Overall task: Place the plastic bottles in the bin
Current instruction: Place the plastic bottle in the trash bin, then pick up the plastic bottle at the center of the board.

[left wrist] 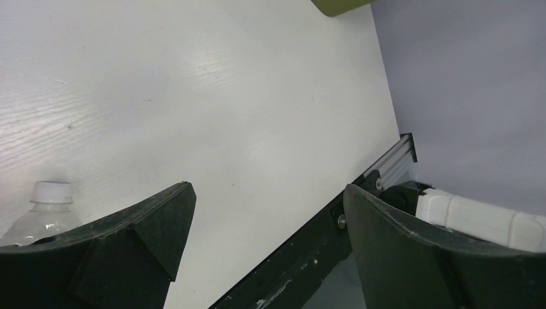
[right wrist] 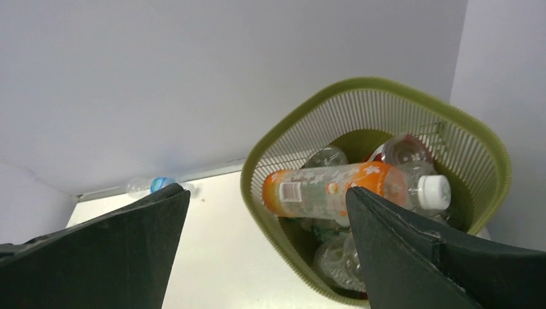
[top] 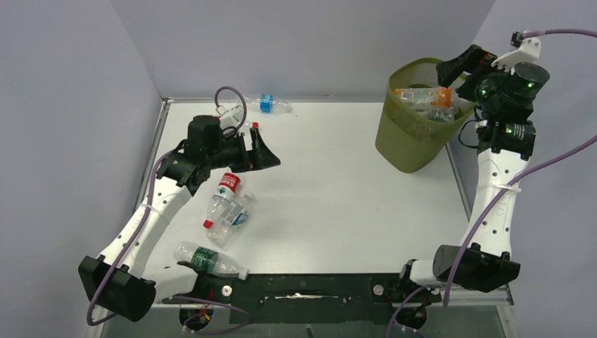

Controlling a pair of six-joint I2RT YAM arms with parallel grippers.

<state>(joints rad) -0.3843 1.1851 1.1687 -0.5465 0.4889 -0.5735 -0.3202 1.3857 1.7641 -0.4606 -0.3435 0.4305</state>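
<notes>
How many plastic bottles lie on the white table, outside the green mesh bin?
5 visible: blue-labelled clear bottle at far edge; red-capped bottle partly hidden by the left gripper; red-labelled bottle and crumpled clear bottle touching, left-centre; green-labelled bottle near front-left. The left arm may hide more.

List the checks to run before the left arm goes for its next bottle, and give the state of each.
1. Left jaws open and empty: ok.
2. Right jaws open and empty, above the bin: ok.
3. Bin standing, mouth up: ok.
4. Room in the bin: cannot tell; an orange bottle lies across the pile near the rim.
5. Table cleared: not ok; a red-labelled bottle, a green-labelled bottle and a blue-labelled bottle lie on it, among others.
6. Left jaws lined up on a bottle: not ok; only a white-capped bottle shows, at the edge of the left wrist view.
</notes>
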